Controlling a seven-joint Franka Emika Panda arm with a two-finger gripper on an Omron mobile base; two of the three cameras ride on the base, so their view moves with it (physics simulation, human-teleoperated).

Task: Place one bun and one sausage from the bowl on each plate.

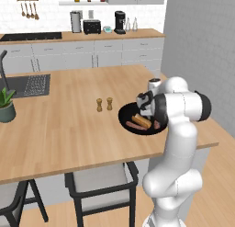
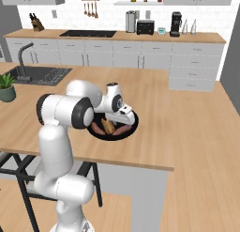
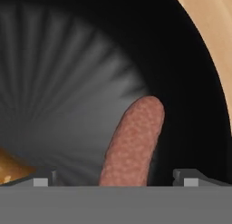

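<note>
The gripper [image 3: 115, 182] is hovering low inside the bowl [image 3: 190, 82], jaws standing fully open and straddling one sausage [image 3: 133, 143], gripping nothing.

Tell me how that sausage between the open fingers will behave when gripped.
The sausage is a rounded cylinder, so it will probably roll if nudged sideways. Its skin looks bumpy, but it may still slip. The black bowl slopes, so it could slide inward.

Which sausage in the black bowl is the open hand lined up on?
The sausage lying between the two fingertips in the hand view, near the bowl wall. The other sausage lies exposed at the bowl's near-left edge, beside the bun, clear of the hand.
</note>
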